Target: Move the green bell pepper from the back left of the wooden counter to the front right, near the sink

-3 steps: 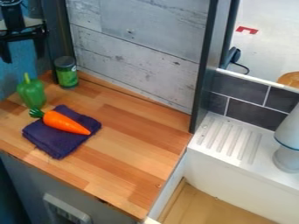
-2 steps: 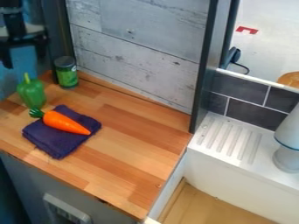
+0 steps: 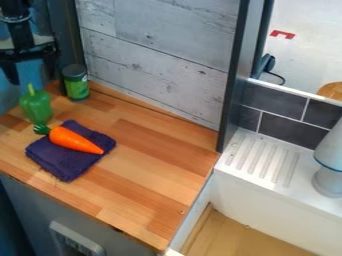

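Note:
The black gripper (image 3: 32, 72) hangs at the upper left, open, its two fingers apart with nothing between them. Just below it, a green pepper (image 3: 36, 106) stands upright near the counter's left edge. A green can with a dark lid (image 3: 76, 84) is to the pepper's right, by the back wall. In front of these lies a folded dark purple cloth (image 3: 65, 162). Across the cloth rests an orange carrot (image 3: 75, 140), its green top pointing to the upper left.
The wooden counter (image 3: 150, 172) ends at a dark post (image 3: 231, 85) on the right. Beyond it are a white ridged drainboard (image 3: 264, 159), a grey-white lamp-shaped object (image 3: 328, 165) and a sink basin (image 3: 234, 235). A grey plank wall (image 3: 157, 60) runs along the back.
The gripper has come slightly down, closer to the pepper. The pepper, can, cloth and carrot have kept their places.

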